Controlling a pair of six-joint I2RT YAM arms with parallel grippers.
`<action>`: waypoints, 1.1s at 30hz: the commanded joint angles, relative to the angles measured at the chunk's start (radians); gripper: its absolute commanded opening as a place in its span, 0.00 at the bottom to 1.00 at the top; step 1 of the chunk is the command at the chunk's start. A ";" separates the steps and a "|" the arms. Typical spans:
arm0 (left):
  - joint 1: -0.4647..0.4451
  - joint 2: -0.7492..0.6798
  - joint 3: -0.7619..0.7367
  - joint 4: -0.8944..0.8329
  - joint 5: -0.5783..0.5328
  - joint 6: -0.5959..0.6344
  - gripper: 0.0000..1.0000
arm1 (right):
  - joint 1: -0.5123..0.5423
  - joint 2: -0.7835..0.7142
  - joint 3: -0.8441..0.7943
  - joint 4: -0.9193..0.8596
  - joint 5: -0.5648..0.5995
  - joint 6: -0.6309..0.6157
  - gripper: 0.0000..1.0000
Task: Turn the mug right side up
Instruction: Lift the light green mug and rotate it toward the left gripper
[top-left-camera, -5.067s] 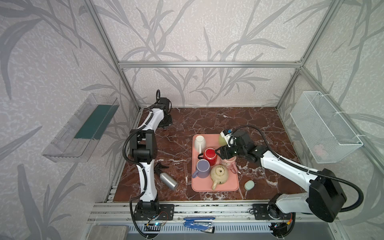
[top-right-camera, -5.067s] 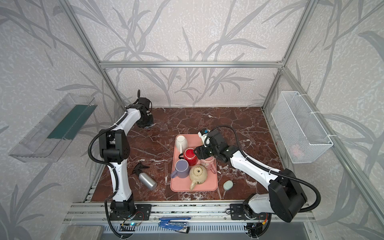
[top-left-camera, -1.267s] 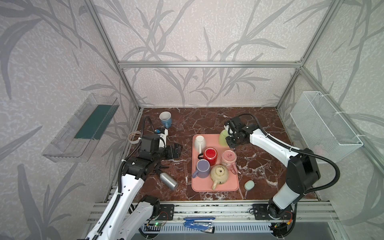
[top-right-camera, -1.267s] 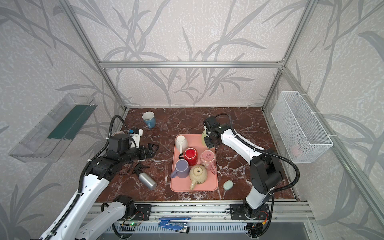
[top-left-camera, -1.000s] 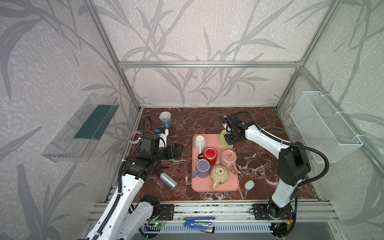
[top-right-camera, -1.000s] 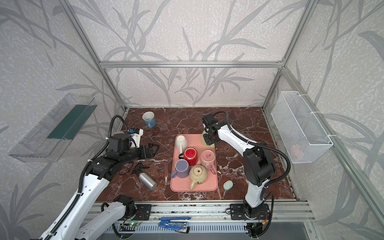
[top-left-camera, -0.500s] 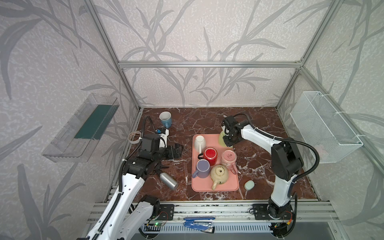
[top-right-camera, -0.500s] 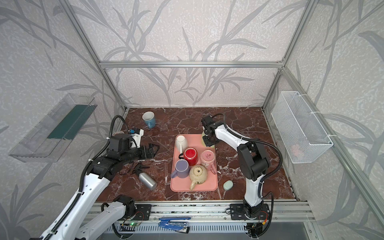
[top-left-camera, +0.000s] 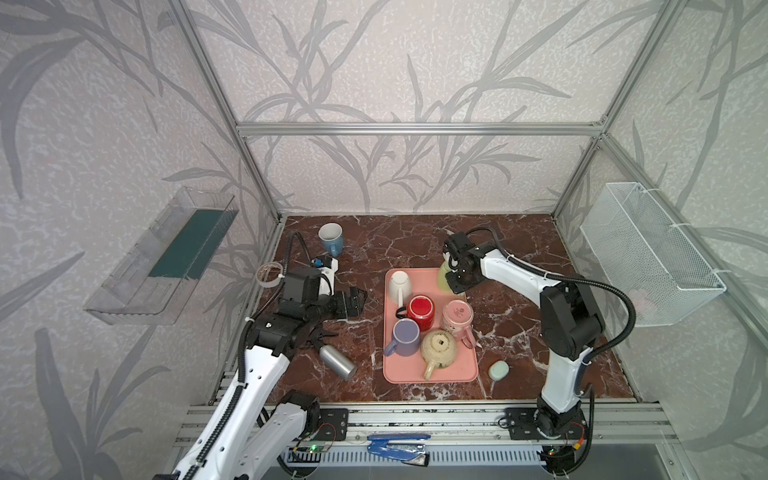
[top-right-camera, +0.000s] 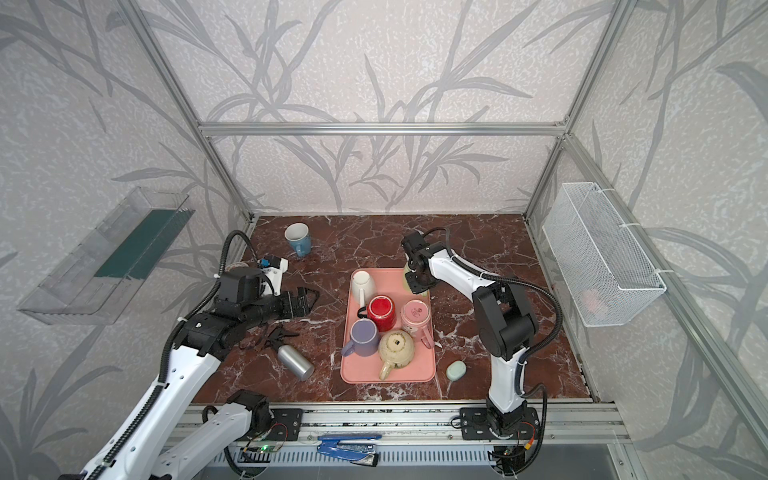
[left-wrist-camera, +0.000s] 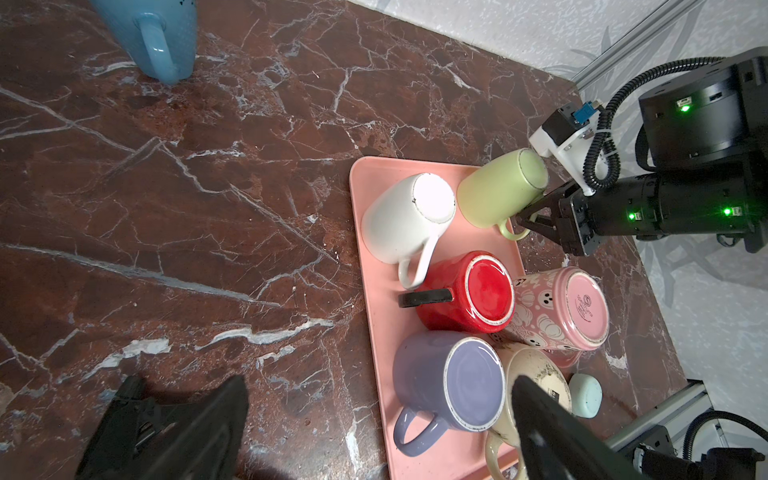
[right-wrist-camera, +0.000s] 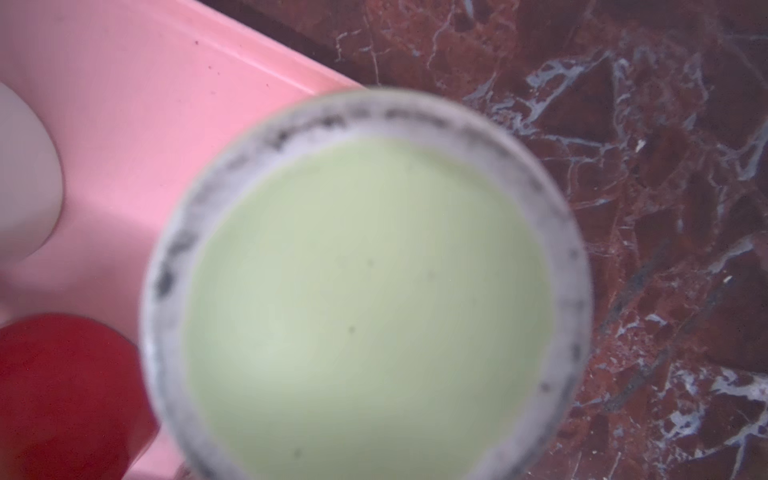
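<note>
A pale green mug (top-left-camera: 443, 277) (top-right-camera: 409, 276) stands upside down at the far right corner of the pink tray (top-left-camera: 390, 370). The left wrist view shows its base up (left-wrist-camera: 500, 193) and its handle toward my right gripper (left-wrist-camera: 524, 220), which is shut on that handle. My right gripper (top-left-camera: 455, 284) (top-right-camera: 417, 284) sits right beside the mug. The blurred mug base (right-wrist-camera: 365, 291) fills the right wrist view and hides the jaws. Left of the tray, my left gripper (top-left-camera: 359, 300) (top-right-camera: 309, 300) (left-wrist-camera: 378, 390) hovers open and holds nothing.
The tray also holds upside-down white (top-left-camera: 400, 284), red (top-left-camera: 420, 309), pink (top-left-camera: 457, 316) and purple (top-left-camera: 405, 338) mugs and a beige teapot (top-left-camera: 438, 347). A blue mug (top-left-camera: 331, 238) stands upright at the back left. A metal bottle (top-left-camera: 337, 361) and tape roll (top-left-camera: 268, 274) lie at the left.
My right gripper has closed on the green mug's handle, and its arm has drawn in closer to the mug. The left arm has stayed still.
</note>
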 joint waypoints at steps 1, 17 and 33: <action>-0.004 -0.012 -0.014 0.003 -0.013 -0.003 0.97 | -0.001 -0.033 0.030 -0.003 -0.018 0.010 0.00; -0.011 -0.036 -0.016 0.023 -0.009 -0.022 0.97 | 0.033 -0.259 -0.007 0.046 -0.158 0.026 0.00; -0.011 -0.050 -0.113 0.236 0.198 -0.194 0.96 | 0.045 -0.492 -0.170 0.274 -0.481 0.116 0.00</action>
